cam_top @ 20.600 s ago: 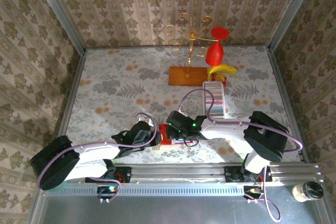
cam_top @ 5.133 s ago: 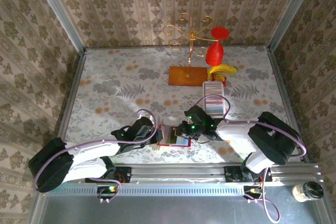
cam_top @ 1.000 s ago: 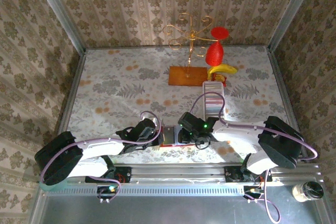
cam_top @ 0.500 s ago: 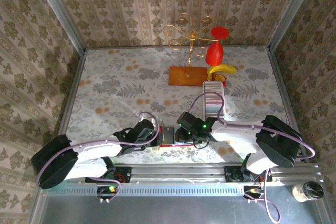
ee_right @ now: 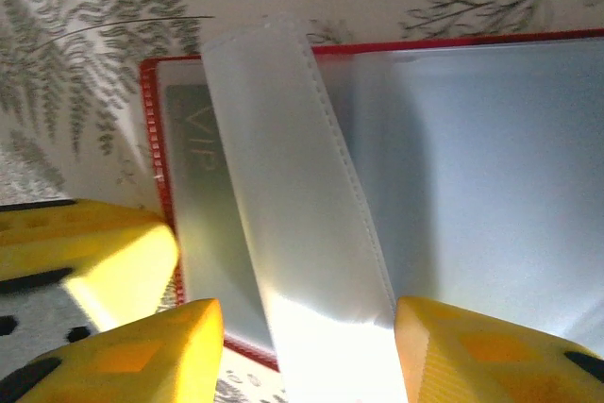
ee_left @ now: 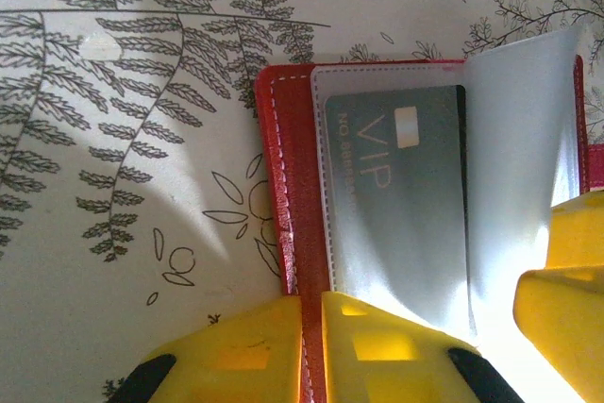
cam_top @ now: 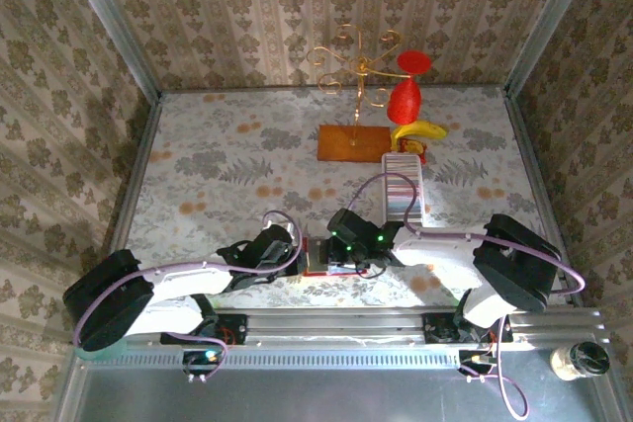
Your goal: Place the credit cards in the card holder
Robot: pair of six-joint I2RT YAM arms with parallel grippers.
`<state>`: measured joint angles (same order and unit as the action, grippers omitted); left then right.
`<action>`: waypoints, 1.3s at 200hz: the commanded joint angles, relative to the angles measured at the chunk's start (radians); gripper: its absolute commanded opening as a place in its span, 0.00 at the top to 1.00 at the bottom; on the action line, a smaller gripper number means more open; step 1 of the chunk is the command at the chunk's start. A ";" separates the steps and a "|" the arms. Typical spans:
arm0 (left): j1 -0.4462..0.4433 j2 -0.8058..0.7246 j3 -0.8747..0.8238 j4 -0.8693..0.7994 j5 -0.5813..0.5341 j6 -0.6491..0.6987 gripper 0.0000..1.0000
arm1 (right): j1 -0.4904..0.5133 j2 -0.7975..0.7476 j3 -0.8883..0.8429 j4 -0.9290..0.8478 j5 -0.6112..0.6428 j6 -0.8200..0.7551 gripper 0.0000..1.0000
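Left jaws: we see them pinched on the red near edge of the card holder [ee_left: 283,186].
Right jaws: apart, with a clear pocket flap [ee_right: 302,233] between them.
Card holder: one, lying open on the table [cam_top: 218,165] between both arms.
Inside: one grey card [ee_left: 396,195].
Farther back: credit cards [cam_top: 404,190], a row we cannot count.

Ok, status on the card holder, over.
Left gripper shut on the red edge of the card holder, which lies open. Right gripper open, jaws astride a clear sleeve. Grey VIP card already pocketed. Nothing blocking.
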<state>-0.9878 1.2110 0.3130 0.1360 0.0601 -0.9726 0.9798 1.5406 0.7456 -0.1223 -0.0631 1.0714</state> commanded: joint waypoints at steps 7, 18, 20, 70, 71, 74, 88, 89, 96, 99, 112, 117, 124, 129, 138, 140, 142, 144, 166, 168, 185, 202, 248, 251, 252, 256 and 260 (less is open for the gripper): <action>-0.005 -0.021 -0.018 -0.007 0.015 -0.006 0.86 | 0.022 0.022 0.035 0.056 -0.009 0.035 0.49; -0.005 -0.033 -0.021 -0.014 0.007 -0.008 0.86 | 0.029 0.026 0.040 0.062 -0.005 0.041 0.49; -0.006 -0.035 -0.022 -0.015 0.004 -0.008 0.86 | 0.029 0.027 0.040 0.064 -0.004 0.042 0.49; -0.005 -0.117 -0.041 -0.076 -0.042 -0.019 0.84 | 0.040 0.041 0.049 0.103 -0.007 0.059 0.49; -0.005 -0.119 -0.042 -0.077 -0.043 -0.018 0.84 | 0.040 0.042 0.050 0.103 -0.008 0.059 0.49; -0.005 -0.125 -0.043 -0.082 -0.046 -0.020 0.83 | 0.040 0.042 0.050 0.107 -0.009 0.060 0.49; -0.005 -0.155 -0.048 -0.108 -0.062 -0.027 0.82 | 0.042 0.047 0.052 0.121 -0.014 0.065 0.49; -0.005 -0.158 -0.048 -0.110 -0.064 -0.027 0.82 | 0.042 0.047 0.052 0.121 -0.014 0.065 0.49; -0.005 -0.171 -0.052 -0.120 -0.071 -0.028 0.81 | 0.043 0.047 0.052 0.128 -0.015 0.067 0.49; -0.005 -0.179 -0.054 -0.124 -0.075 -0.028 0.81 | 0.044 0.047 0.052 0.131 -0.014 0.068 0.49; -0.005 -0.207 -0.057 -0.158 -0.095 -0.030 0.80 | 0.045 0.050 0.053 0.143 -0.015 0.072 0.49; -0.005 -0.220 -0.058 -0.173 -0.103 -0.029 0.80 | 0.045 0.050 0.054 0.146 -0.015 0.072 0.49; -0.006 -0.237 -0.058 -0.193 -0.117 -0.029 0.80 | 0.046 0.054 0.054 0.155 -0.016 0.076 0.49; -0.005 -0.249 -0.058 -0.208 -0.126 -0.032 0.80 | 0.046 0.054 0.054 0.166 -0.018 0.078 0.50; -0.005 -0.269 -0.061 -0.227 -0.139 -0.037 0.80 | 0.048 0.056 0.052 0.183 -0.022 0.083 0.49; -0.005 -0.273 -0.062 -0.231 -0.141 -0.037 0.80 | 0.048 0.057 0.052 0.185 -0.022 0.084 0.49; -0.005 -0.279 -0.063 -0.235 -0.143 -0.037 0.80 | 0.048 0.058 0.052 0.190 -0.023 0.086 0.49; -0.005 -0.283 -0.064 -0.239 -0.146 -0.037 0.80 | 0.048 0.059 0.052 0.194 -0.024 0.087 0.50; -0.005 -0.329 -0.066 -0.290 -0.176 -0.043 0.79 | 0.049 0.075 0.058 0.219 -0.033 0.090 0.49; -0.005 -0.333 -0.066 -0.296 -0.178 -0.043 0.80 | 0.049 0.077 0.058 0.220 -0.033 0.090 0.49; -0.005 -0.371 -0.065 -0.330 -0.194 -0.043 0.78 | 0.049 0.097 0.067 0.231 -0.037 0.093 0.49; -0.005 -0.410 -0.065 -0.367 -0.209 -0.046 0.77 | 0.049 0.122 0.076 0.268 -0.048 0.094 0.49; -0.004 -0.484 -0.068 -0.423 -0.230 -0.048 0.74 | 0.049 0.175 0.118 0.345 -0.085 0.087 0.48; -0.003 -0.486 -0.068 -0.426 -0.230 -0.048 0.73 | 0.049 0.177 0.119 0.348 -0.086 0.087 0.48; -0.003 -0.486 -0.068 -0.426 -0.231 -0.048 0.73 | 0.049 0.177 0.120 0.349 -0.087 0.087 0.48; -0.004 -0.488 -0.066 -0.429 -0.232 -0.048 0.73 | 0.049 0.177 0.121 0.353 -0.087 0.087 0.48; -0.004 -0.488 -0.065 -0.431 -0.232 -0.049 0.72 | 0.049 0.176 0.122 0.355 -0.088 0.087 0.47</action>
<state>-0.9878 0.7410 0.2554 -0.2352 -0.1402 -1.0035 1.0222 1.7008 0.8379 0.1787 -0.1318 1.1564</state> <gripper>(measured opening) 0.267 0.520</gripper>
